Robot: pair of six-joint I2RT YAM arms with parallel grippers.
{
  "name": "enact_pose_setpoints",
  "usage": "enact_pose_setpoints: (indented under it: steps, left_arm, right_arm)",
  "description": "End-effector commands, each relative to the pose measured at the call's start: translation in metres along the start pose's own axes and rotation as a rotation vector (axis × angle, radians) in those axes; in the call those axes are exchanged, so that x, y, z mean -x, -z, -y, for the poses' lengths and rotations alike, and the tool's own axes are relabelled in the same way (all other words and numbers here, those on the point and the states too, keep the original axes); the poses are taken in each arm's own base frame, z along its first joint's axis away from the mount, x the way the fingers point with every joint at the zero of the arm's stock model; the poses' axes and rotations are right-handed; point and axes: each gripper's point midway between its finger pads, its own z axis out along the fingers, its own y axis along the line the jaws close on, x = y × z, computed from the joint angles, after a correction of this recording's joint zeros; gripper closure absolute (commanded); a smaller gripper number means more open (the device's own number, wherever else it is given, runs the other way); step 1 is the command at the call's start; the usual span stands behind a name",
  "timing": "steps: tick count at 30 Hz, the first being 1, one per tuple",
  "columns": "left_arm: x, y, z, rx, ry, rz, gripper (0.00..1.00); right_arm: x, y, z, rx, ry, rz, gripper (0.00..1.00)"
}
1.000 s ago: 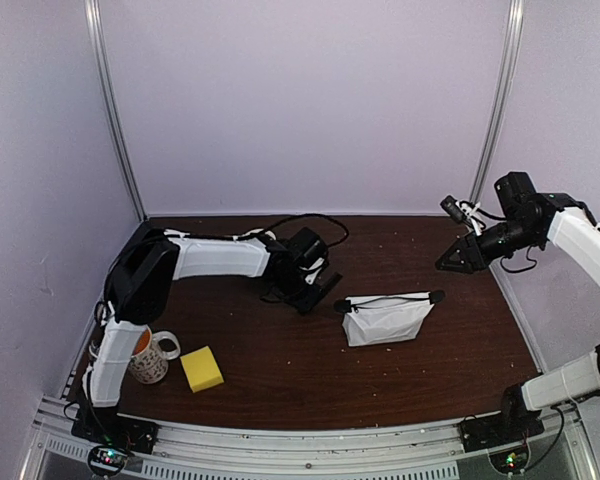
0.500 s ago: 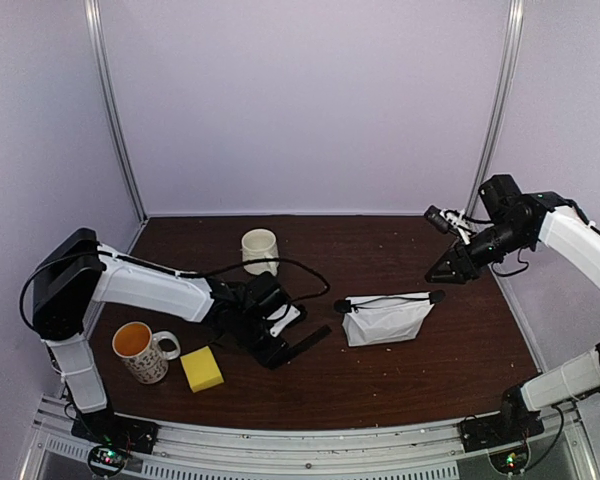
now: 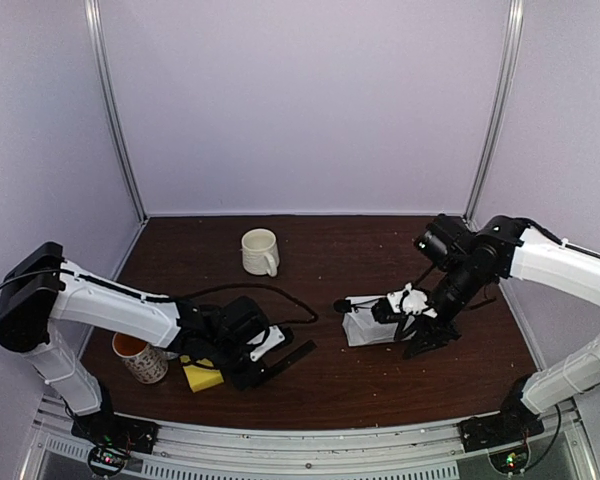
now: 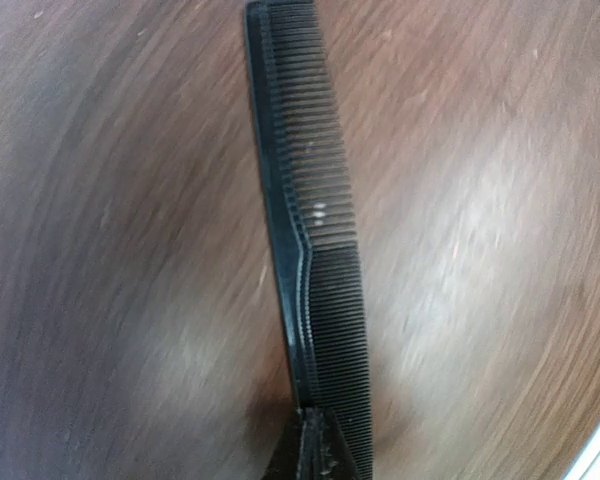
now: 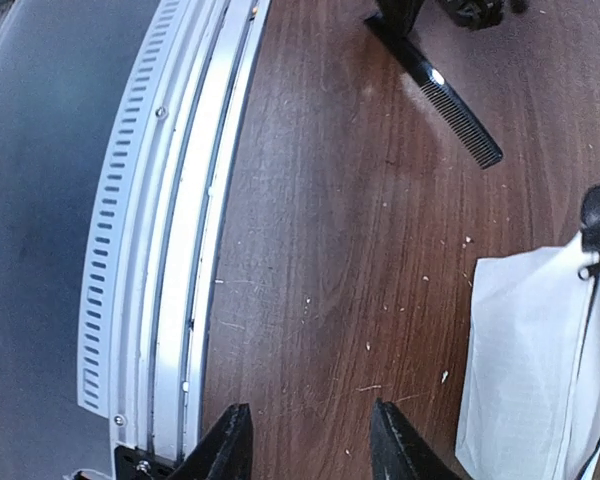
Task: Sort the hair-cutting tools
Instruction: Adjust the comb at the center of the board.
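L gripper [image 3: 268, 362] is clamped on one end of a black comb [image 4: 315, 250]. The comb is roughly level, near centre, low over or on the table [image 3: 320, 395]; can't tell which. It's held by the tip, prob. so the rest can be laid or slid in somewhere w/o fingers in the way. The comb points right toward the white pouch [image 3: 372, 322] but is well apart from it.

R gripper [image 5: 315, 440] sits at the pouch's right end, on the near side. Jaws are apart w/ nothing betw. them, only bare wood below. It looks set to steady or open the pouch, which is the likely drop spot.

Containers:
- Pouch, centre-right: black zip along the top, can't tell if it's open, contents hidden.
- Cream mug [image 3: 259, 250], far centre: upright, inside not visible.
- Second mug [image 3: 140, 358], near left: partly behind the L arm, orange inside.

A yellow sponge [image 3: 202, 378] is just beside the second mug; it's not a tool. No scissors or clipper in sight, and only 1 comb.
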Motion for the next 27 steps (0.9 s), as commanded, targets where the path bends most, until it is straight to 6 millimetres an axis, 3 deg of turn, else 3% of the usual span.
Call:
enact_pose_setpoints:
  steps: [1,5,8,13,19,27]
  left_arm:
    - [0.016,0.032,-0.010,0.058,-0.028,0.136,0.89]
    - [0.042,0.056,-0.014,0.074,-0.015,0.248,0.66]
    - [0.045,0.060,-0.027,0.085,0.090,0.247,0.62]
    - [0.034,0.069,-0.060,0.092,0.386,0.259,0.58]
    - [0.010,0.077,-0.088,0.137,0.614,0.219,0.52]
    - [0.001,0.075,-0.095,0.099,0.698,0.242,0.47]
  right_arm:
    - [0.002,-0.026,0.017,-0.096,0.187,-0.118,0.59]
    - [0.030,-0.043,0.035,-0.093,0.243,-0.122,0.59]
    - [0.051,-0.058,0.056,-0.107,0.259,-0.128,0.60]
    - [0.082,-0.091,0.081,-0.084,0.266,-0.147,0.61]
    - [0.088,-0.136,0.093,-0.014,0.283,-0.236,0.58]
    - [0.086,-0.171,0.104,0.039,0.266,-0.325,0.56]
